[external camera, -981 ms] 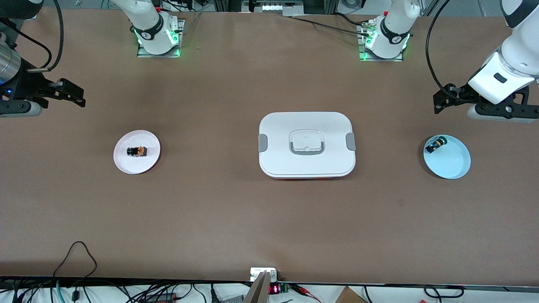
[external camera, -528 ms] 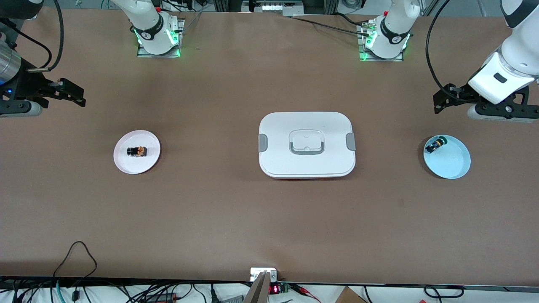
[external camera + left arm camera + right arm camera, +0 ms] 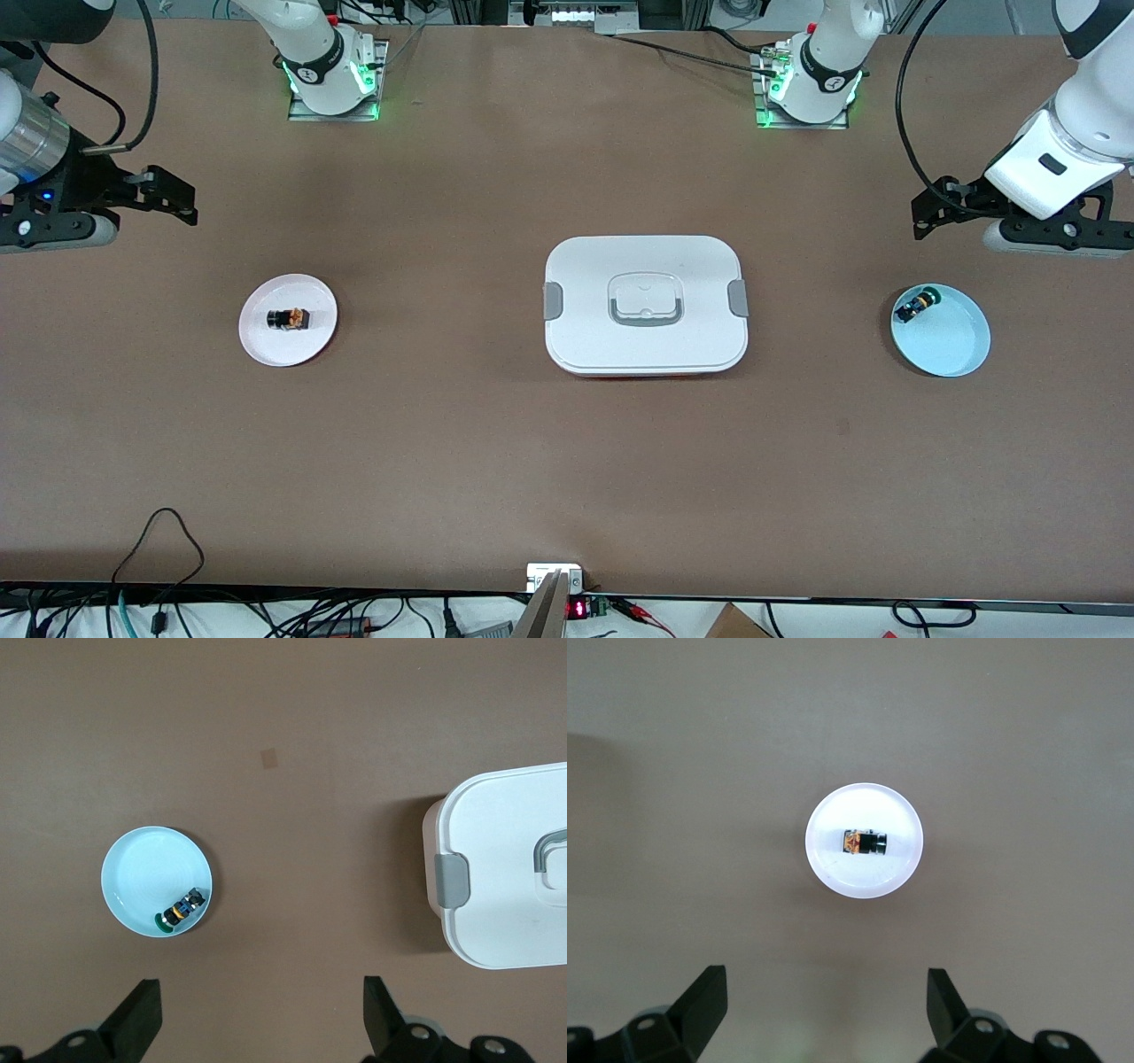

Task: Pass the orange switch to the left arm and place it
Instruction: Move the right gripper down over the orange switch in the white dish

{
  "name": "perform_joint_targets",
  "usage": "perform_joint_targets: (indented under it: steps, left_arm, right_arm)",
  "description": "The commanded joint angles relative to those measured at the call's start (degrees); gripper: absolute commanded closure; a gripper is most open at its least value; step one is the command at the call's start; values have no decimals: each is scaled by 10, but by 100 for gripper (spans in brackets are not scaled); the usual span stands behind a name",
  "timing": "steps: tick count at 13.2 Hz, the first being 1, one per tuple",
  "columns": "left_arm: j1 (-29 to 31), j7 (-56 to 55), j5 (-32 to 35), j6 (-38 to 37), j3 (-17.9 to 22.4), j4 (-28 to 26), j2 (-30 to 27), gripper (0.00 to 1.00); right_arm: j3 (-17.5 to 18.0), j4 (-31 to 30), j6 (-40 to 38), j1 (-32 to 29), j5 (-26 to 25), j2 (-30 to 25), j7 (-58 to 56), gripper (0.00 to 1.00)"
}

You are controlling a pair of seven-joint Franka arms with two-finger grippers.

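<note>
The orange switch [image 3: 290, 318] lies on its side on a small white plate [image 3: 266, 346] toward the right arm's end of the table; the right wrist view shows the switch [image 3: 864, 842] and the plate [image 3: 833, 873]. My right gripper [image 3: 182, 202] hangs open and empty over bare table beside that plate, as its wrist view [image 3: 827, 992] shows. The white box [image 3: 585, 275] sits at the table's middle and also shows in the left wrist view [image 3: 505, 868]. My left gripper [image 3: 923, 213] is open and empty over bare table at the left arm's end, as its wrist view [image 3: 261, 1001] shows.
A light blue plate [image 3: 952, 350] near the left gripper holds a small black part with a green tip [image 3: 912, 306]; the left wrist view shows the plate [image 3: 142, 873] and the part [image 3: 182, 910]. Cables and electronics line the table's front edge.
My right gripper has shifted a little toward the table's middle. The left arm, the switch and the box have not moved.
</note>
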Motion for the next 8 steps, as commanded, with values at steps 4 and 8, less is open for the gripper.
perform_joint_targets:
  steps: [4,8]
  left_arm:
    - [-1,-4,11,-7,0,16,7,0]
    - [-1,-4,11,-7,0,16,8,0]
  right_arm:
    - [0,7,12,14,4,32,-4,0]
    - [-1,7,29,11,2,47,-4,0]
